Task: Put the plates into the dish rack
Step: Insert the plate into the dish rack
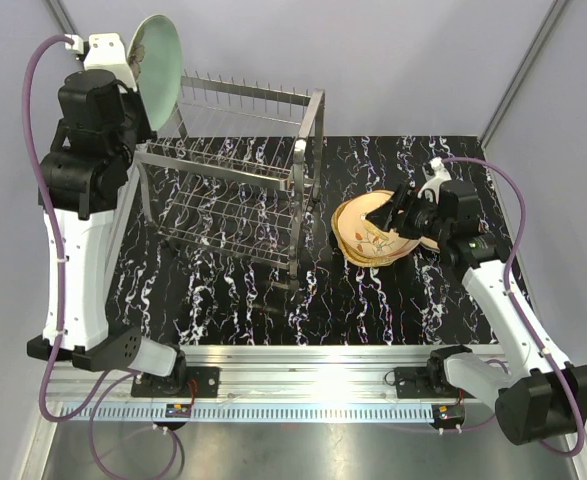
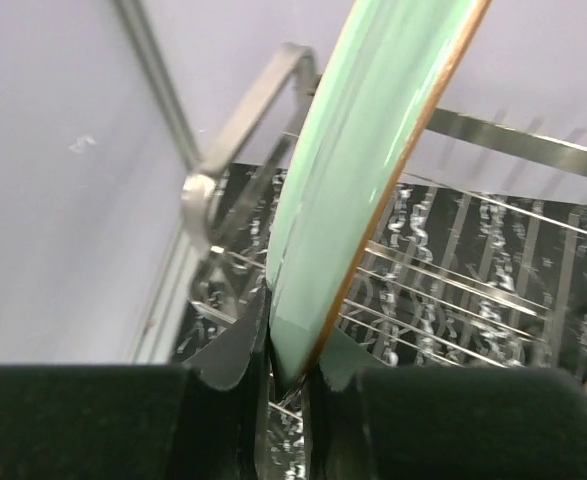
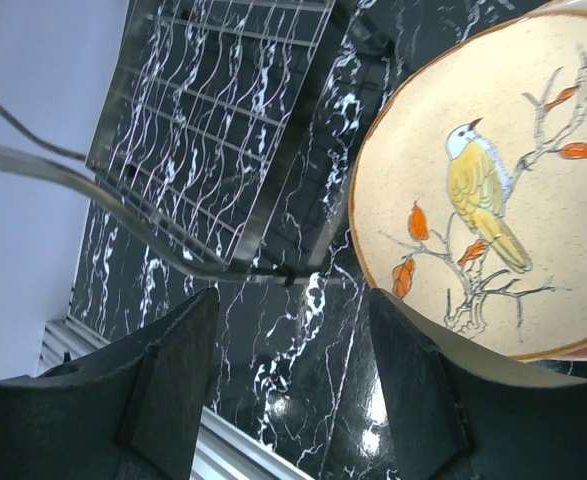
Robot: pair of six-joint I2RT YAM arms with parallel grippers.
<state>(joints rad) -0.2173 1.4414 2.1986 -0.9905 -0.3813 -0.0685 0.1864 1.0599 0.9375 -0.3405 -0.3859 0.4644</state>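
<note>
holding the mint-green plate (image 1: 159,58) on edge, our left gripper (image 2: 283,355) is pinching its rim high over the left end of the dish rack (image 1: 300,190) (not yet between the prongs). the other plates (image 1: 371,235) are lying stacked on the table (image 1: 233,300) just right of the rack. our right wrist view is showing us the bird painted on the top plate (image 3: 483,190); our right gripper (image 3: 293,385) is hovering over its edge, jaws apart.
</note>
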